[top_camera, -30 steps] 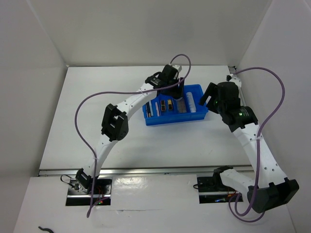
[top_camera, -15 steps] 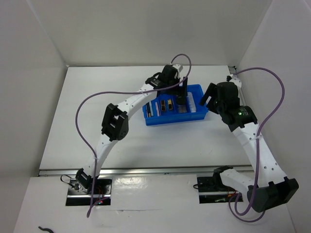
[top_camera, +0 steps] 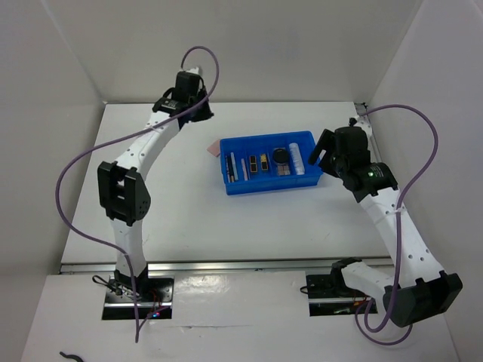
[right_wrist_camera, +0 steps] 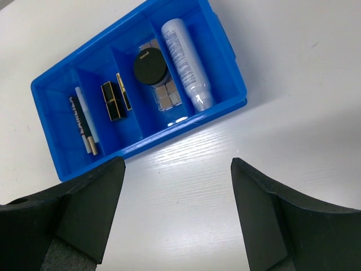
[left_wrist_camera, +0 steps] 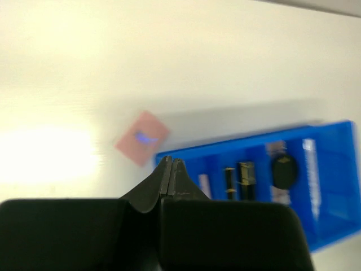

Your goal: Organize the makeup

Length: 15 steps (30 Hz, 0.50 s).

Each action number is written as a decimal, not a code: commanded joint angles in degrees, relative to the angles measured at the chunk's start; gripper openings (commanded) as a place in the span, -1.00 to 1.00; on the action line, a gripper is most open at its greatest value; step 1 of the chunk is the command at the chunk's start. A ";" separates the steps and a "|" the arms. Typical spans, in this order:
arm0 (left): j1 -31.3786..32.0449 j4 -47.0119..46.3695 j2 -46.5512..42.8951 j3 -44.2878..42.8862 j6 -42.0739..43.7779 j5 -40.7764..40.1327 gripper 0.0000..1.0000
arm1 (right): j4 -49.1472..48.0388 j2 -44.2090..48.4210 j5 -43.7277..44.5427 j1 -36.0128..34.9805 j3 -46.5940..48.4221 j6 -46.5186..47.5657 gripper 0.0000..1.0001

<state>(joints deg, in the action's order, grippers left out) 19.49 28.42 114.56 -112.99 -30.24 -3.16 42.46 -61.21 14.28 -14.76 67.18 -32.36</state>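
Observation:
Inside the blue tray (top_camera: 226,187) (right_wrist_camera: 169,142) lie a round black compact (top_camera: 281,156) (right_wrist_camera: 149,68), a brownish-pink palette (right_wrist_camera: 168,97) under it, a white tube (top_camera: 299,158) (right_wrist_camera: 186,56), a black-and-gold palette (top_camera: 263,164) (right_wrist_camera: 113,100) and thin pencils (top_camera: 232,167) (right_wrist_camera: 84,121). A pink square pad (top_camera: 212,148) (left_wrist_camera: 142,137) rests on the table just outside the tray's left end. My left gripper (top_camera: 202,115) (left_wrist_camera: 170,164) is shut and empty at the back left, short of the pad. My right gripper (top_camera: 324,151) (right_wrist_camera: 177,162) hovers open over bare table beside the tray's right end.
White walls close the table in at the back and on both sides. The left arm's purple cable (top_camera: 83,162) loops out over the left half of the table. The right arm's cable (top_camera: 423,121) arcs near the right wall.
My left arm has swung from over the tray to the back left, and its jaws have shut. The round black compact now shows in the tray. The right arm has not moved.

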 commanded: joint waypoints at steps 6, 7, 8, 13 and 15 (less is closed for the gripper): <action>-1.20 5.94 9.80 1.10 -1.67 0.60 -1.00 | -0.88 -1.10 -1.45 -0.44 2.78 -1.04 0.67; -0.68 5.42 10.67 1.10 -1.67 0.61 -1.00 | -0.36 -1.63 -1.45 -0.44 2.78 -1.04 0.67; -0.68 4.89 10.68 1.89 -1.67 0.61 -1.00 | -0.36 -1.63 -1.45 -0.44 3.31 -1.04 0.67; 3.18 2.52 11.91 4.27 0.62 3.33 -1.00 | -0.36 -2.16 -1.98 -0.44 3.31 -1.57 0.67; 4.33 1.99 12.43 4.27 1.84 2.12 -1.00 | -0.36 -2.16 -1.98 -0.44 3.31 -1.57 0.67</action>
<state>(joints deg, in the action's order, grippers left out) 21.71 33.85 127.46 -108.31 -29.71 -2.39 42.52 -63.35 12.58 -14.81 67.96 -33.43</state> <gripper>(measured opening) 0.024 0.833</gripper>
